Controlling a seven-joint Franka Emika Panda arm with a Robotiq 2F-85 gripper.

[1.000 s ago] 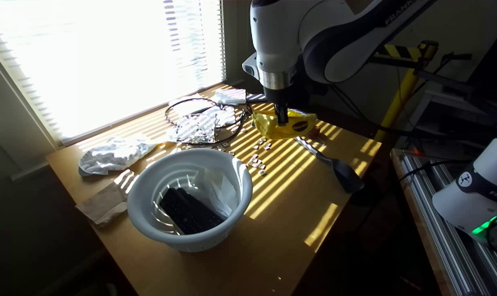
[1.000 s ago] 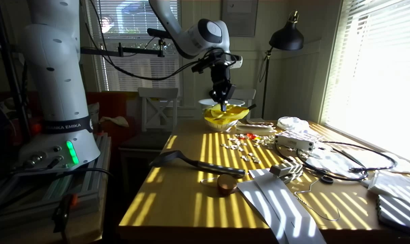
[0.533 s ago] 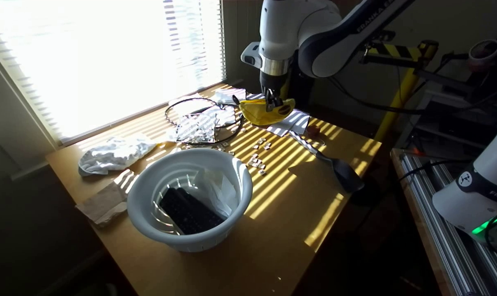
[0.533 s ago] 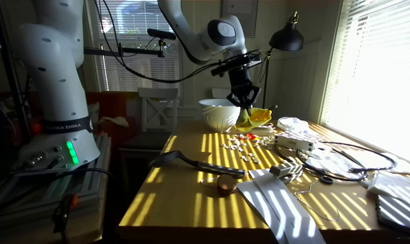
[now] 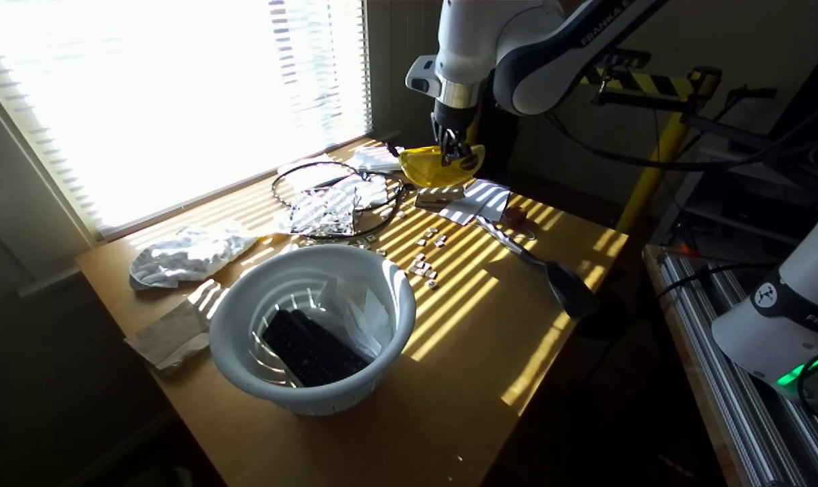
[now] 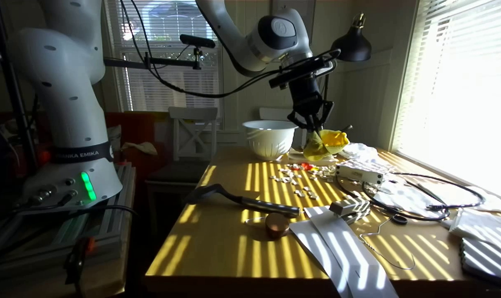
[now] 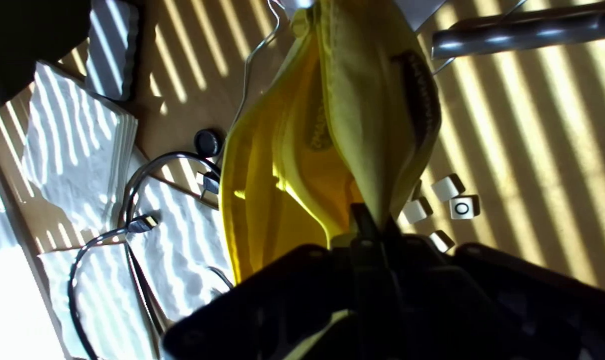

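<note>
Gripper is clamping yellow pouch by its fabric, w/ pouch mouth gaping. Pouch is hanging in air above table. Letter tiles, dk. spatula & white bowl are resting on table, bowl standing apart fr. pouch.

The pouch, yellow and probably cloth, gapes in the wrist view's upper middle, pinched in the gripper.

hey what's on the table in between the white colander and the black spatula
Scattered letter tiles lie between the white colander and the black spatula, nearest its handle end; both exterior views show that stretch.
</note>
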